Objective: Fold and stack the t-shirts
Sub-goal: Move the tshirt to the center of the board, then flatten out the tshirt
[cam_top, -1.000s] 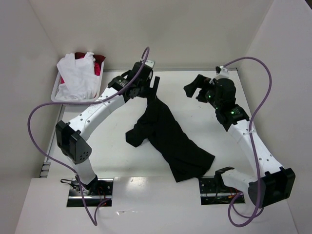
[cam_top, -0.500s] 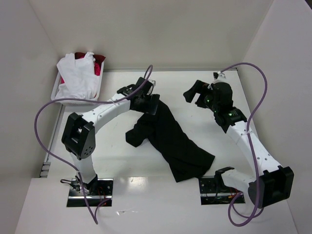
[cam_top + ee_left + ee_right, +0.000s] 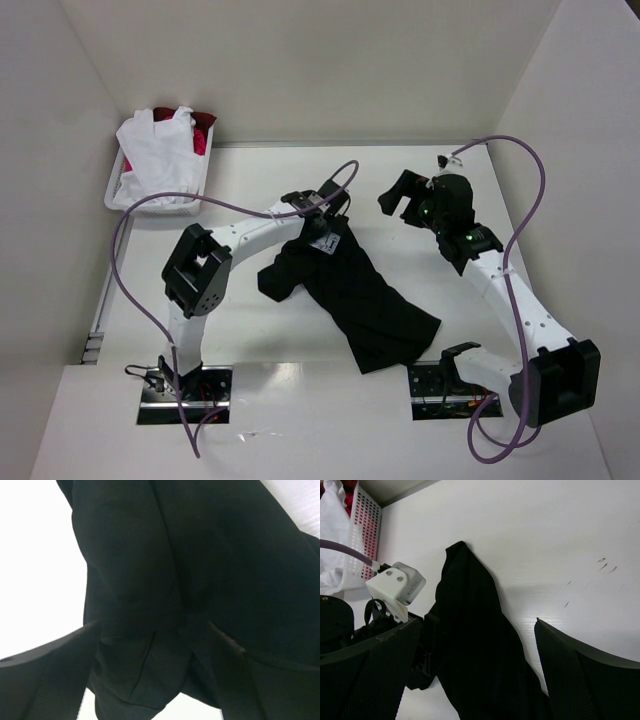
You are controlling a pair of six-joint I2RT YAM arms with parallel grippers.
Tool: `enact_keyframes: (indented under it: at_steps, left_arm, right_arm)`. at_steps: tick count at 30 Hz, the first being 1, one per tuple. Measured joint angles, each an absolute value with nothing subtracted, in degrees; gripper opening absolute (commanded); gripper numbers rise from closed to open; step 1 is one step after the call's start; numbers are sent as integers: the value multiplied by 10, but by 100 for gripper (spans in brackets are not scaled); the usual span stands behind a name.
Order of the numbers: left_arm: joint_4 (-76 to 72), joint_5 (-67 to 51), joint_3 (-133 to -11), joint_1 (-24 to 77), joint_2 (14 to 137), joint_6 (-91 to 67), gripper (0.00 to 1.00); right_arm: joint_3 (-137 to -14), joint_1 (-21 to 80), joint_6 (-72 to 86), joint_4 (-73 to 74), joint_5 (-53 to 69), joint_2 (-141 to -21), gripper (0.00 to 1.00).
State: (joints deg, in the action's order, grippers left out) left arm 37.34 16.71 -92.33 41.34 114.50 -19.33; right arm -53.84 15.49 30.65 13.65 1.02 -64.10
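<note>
A large black t-shirt (image 3: 365, 290) lies crumpled in a long diagonal heap on the table's middle. My left gripper (image 3: 325, 228) is down on its far upper end. In the left wrist view my gripper (image 3: 155, 655) has its jaws wide apart, straddling a bunched fold of the black cloth (image 3: 175, 555). My right gripper (image 3: 400, 195) hovers open to the right of that end, with nothing between its fingers (image 3: 590, 680). It looks down on the black shirt (image 3: 475, 645). A white t-shirt (image 3: 160, 155) and a red one (image 3: 203, 130) lie in the basket.
The white basket (image 3: 118, 195) stands at the back left corner against the wall, and its perforated side (image 3: 362, 525) shows in the right wrist view. White walls close the table at back and sides. A purple cable (image 3: 135, 215) loops off my left arm.
My left arm has swung away from the basket and come down on the black shirt's upper end. The right arm has barely shifted.
</note>
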Motion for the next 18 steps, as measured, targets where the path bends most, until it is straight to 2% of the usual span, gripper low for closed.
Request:
enact_keyframes:
  at_steps: [2, 8, 18]
  left_arm:
    - [375, 182, -929, 419, 1150, -192, 83]
    - [377, 211, -939, 419, 1160, -182, 81]
    - [382, 223, -941, 430, 1181, -181, 81]
  right_arm:
    - [-538, 155, 308, 136, 8, -641, 100]
    - [-535, 155, 311, 136, 1, -639, 100]
    - [-528, 155, 311, 138, -10, -626, 100]
